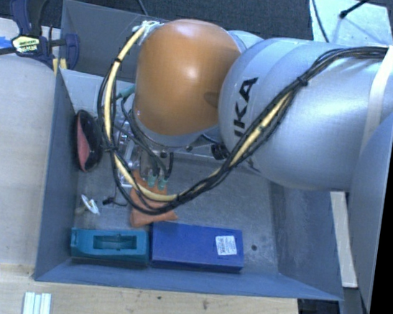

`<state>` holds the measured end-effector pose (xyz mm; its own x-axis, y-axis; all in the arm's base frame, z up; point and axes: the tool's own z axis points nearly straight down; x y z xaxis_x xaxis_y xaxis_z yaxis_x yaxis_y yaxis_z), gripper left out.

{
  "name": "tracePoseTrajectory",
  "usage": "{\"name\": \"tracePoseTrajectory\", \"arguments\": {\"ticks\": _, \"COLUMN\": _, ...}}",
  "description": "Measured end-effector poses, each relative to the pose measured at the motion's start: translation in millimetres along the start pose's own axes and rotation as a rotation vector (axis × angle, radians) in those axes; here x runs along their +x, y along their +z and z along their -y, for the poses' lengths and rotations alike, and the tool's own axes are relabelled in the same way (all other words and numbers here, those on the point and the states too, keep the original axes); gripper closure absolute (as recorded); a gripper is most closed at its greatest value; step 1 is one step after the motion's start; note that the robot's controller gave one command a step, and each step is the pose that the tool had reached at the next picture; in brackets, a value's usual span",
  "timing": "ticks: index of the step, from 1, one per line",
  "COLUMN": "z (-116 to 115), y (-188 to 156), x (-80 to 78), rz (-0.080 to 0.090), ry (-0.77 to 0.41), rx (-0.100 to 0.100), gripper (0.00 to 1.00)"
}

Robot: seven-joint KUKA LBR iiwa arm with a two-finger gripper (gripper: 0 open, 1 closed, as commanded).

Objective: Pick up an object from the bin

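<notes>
Orange wedge-shaped scrap [150,219] is the thing nearest the end effector [151,177], lying on the floor of the bin [296,225] toward its near wall. It sits just below the end effector and touches, or nearly touches, the upper edge of a flat blue box [194,248]. From where I stand the arm's domed orange cover [182,78] and a loop of black and yellow cables [176,197] hang over much of it. I cannot tell whether the end effector is spread or pressed together, or whether it touches the scrap.

The arm is pitched steeply down into the left half of the bin, which I judge is how it brings the tool straight over things lying flat there. The blue box and a teal case [108,243] beside it lie in a row along the near wall. A black and red object [86,141] leans at the left wall, and a small white bit [89,205] lies loose between it and the teal case.

The scrap's long axis seems to run up and down in the picture, about at right angles to the blue box. Its upper part is crossed by the cables.
</notes>
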<state>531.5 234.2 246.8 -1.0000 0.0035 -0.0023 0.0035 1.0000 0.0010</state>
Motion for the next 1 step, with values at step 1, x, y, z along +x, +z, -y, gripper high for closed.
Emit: {"name": "tracePoseTrajectory", "arguments": {"ticks": 1, "z": 0.0, "y": 0.0, "x": 0.0, "rz": 0.0, "ry": 0.0, "rx": 0.0, "gripper": 0.0}}
